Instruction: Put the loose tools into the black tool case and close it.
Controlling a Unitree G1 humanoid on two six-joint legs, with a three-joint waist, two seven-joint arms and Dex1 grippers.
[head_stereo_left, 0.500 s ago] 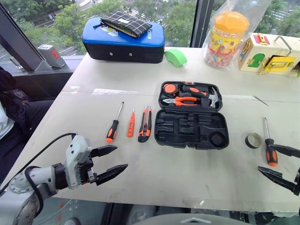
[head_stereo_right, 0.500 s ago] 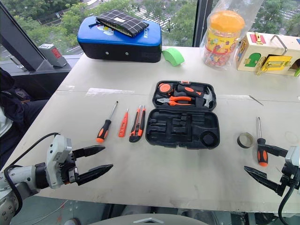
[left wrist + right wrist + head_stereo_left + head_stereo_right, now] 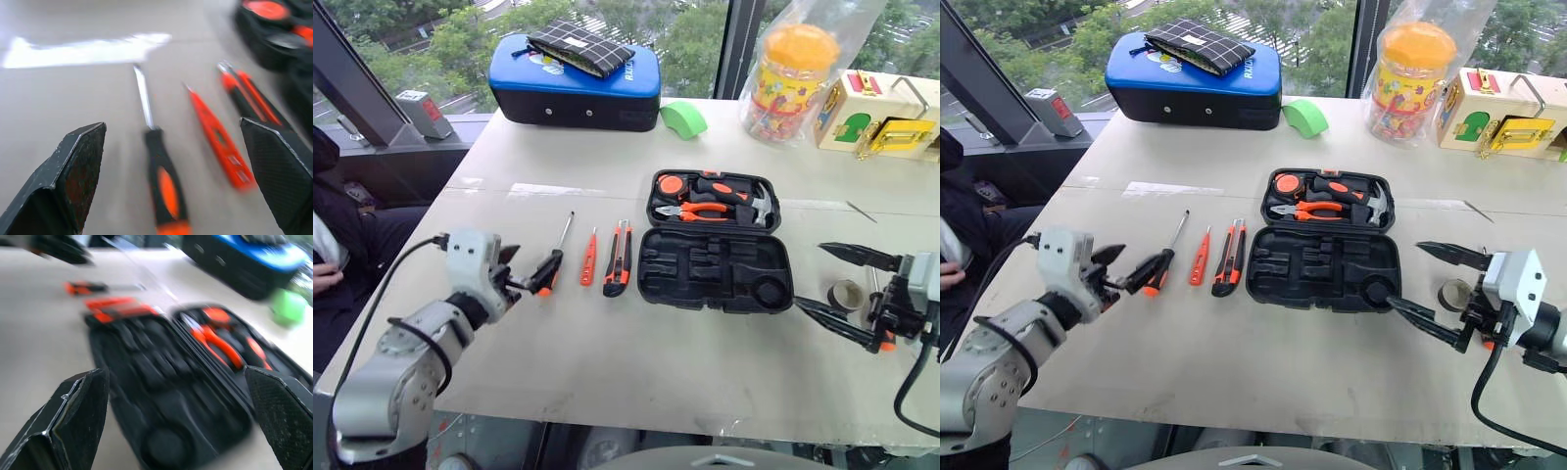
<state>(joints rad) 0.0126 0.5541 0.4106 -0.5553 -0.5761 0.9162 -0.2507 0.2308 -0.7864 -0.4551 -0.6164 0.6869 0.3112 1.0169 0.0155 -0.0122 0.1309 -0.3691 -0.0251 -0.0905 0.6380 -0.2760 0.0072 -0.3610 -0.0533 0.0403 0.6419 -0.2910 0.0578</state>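
On the table [image 3: 607,362]: black tool case [image 3: 715,266], lying open, centre. Left gripper [image 3: 530,275], spread wide and empty, at the screwdriver [image 3: 551,259]; tester screwdriver [image 3: 588,260] and utility knife [image 3: 618,258] beside it. Right gripper [image 3: 1425,285], spread wide, empty, near the case.

blurred: black tool case [image 3: 171,396] | hidden: second screwdriver, behind right end effector [image 3: 847,284]
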